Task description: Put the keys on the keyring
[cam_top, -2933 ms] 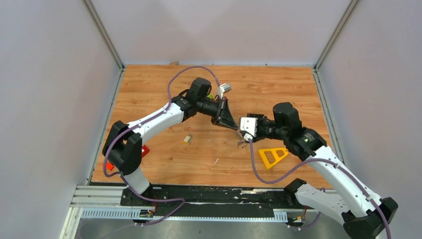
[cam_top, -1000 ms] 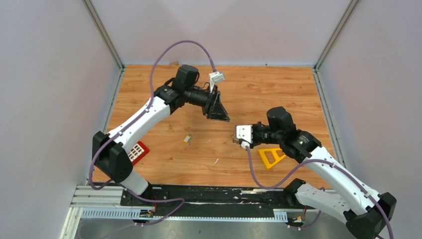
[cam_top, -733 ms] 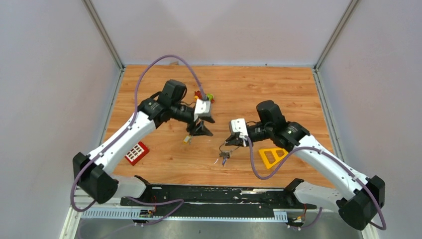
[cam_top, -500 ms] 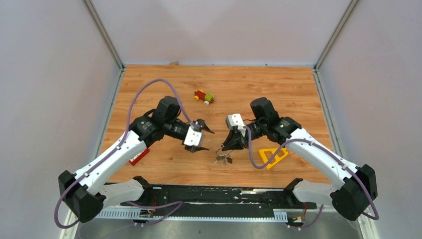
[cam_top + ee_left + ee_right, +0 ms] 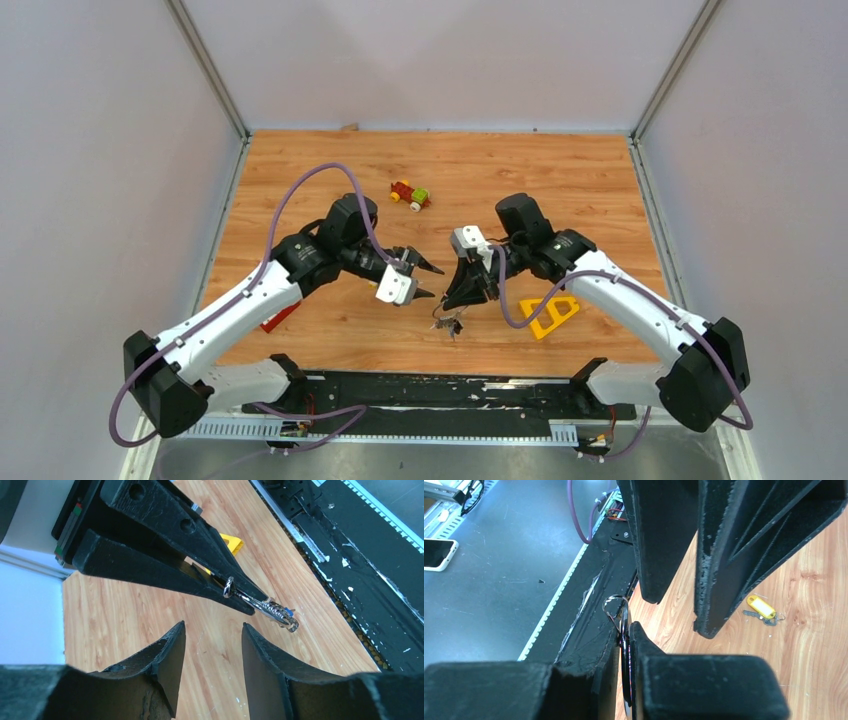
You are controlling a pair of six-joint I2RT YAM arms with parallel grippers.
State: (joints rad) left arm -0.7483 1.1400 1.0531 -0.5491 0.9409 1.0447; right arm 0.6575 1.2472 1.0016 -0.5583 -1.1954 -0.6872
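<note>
1. Wood-grain table [image 5: 600, 180] fills the floor of a pale-walled enclosure, and both arms reach from a black rail at its near edge toward the middle.
2. The right gripper [image 5: 462, 292] points down and leftward with its two black fingers pressed together on the keyring [image 5: 228, 586]. In the left wrist view a small loop of silver wire sticks out from between them, a little back from their tips.
3. The right wrist view shows the same wire loop pinched in the narrow slot between that gripper's own fingers.
4. The keys [image 5: 449, 321] hang in a bunch from the right gripper's tips, well above the wood near the front of the table. They do not touch the surface. The left wrist view shows the bunch as a silver cluster with a bit of blue in it.
5. The left gripper [image 5: 432, 282] sits just to the left of the right one, its tips facing it. Its jaws are spread apart with nothing between them.
6. A key with a yellow tag [image 5: 762, 607] lies flat on the wood, apart from the bunch and beside the left gripper's fingers in the right wrist view.
7. A yellow triangle [image 5: 538, 325] lies on the table below the right forearm, near the right gripper.
8. A toy car [image 5: 410, 194] stands farther back, well apart from both grippers.
9. A red object [image 5: 272, 318] shows partly from under the left arm.
</note>
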